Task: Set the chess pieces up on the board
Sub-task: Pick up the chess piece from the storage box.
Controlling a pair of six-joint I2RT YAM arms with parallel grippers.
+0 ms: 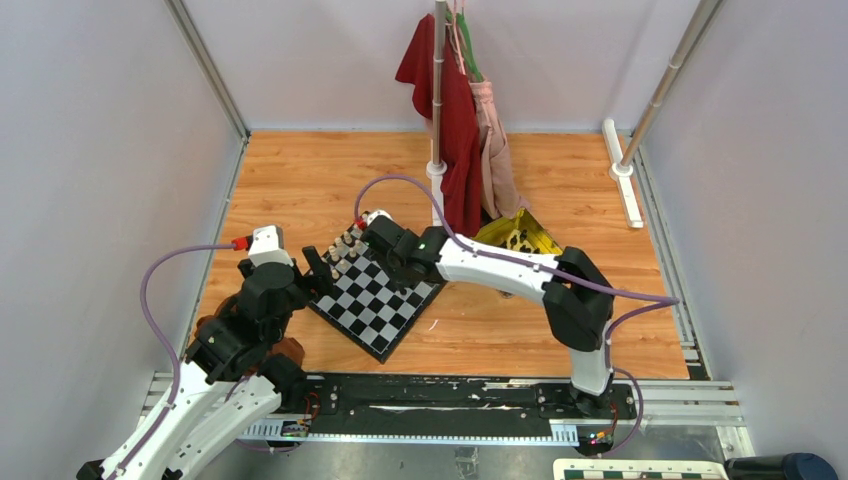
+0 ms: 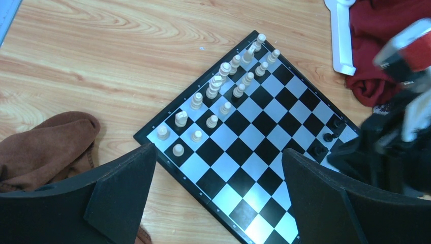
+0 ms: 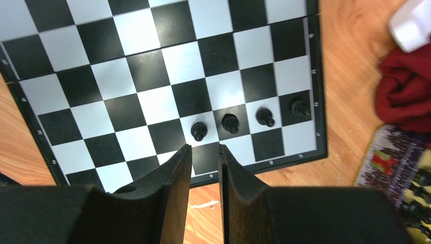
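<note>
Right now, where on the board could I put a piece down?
The middle of the board is bare, between the cream pieces and the four black pawns. The edge row behind those pawns looks bare too, under the right end effector. The cream side is crowded.

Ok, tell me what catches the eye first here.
The checkered board lies diagonally on the wooden table. Cream pieces line its far-left edge in two rows; four black pieces stand in a row by the right end effector. A red cloth hangs behind.
</note>
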